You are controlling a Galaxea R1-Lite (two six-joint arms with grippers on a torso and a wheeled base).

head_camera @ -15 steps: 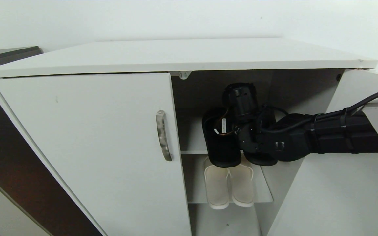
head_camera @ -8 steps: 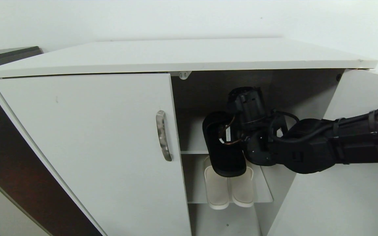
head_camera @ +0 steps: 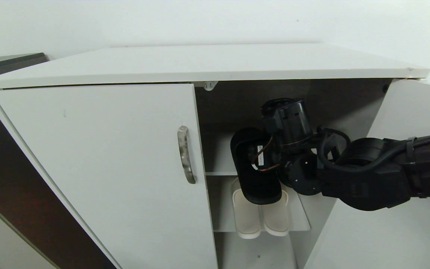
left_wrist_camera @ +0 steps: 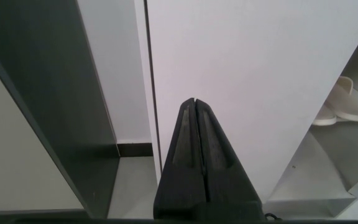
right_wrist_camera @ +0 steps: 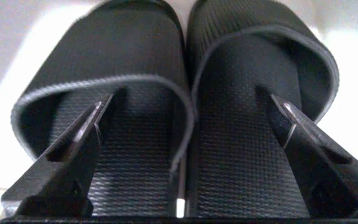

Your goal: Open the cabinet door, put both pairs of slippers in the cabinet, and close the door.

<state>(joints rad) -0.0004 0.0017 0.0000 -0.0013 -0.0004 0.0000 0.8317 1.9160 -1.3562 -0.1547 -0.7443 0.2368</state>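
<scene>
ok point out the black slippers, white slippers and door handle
black slippers [head_camera: 256, 185], head view, lower part of the visible slipper
white slippers [head_camera: 246, 220], head view, left slipper
door handle [head_camera: 186, 155], head view, mid bar

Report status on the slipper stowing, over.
Left gripper shut, holding nothing. Right gripper shut on black slippers, at upper shelf. White slippers on lower shelf. Right door open.

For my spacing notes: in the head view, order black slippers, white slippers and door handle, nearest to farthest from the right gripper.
1. black slippers, in the right gripper.
2. white slippers, on the shelf below.
3. door handle, on the closed left door.
</scene>
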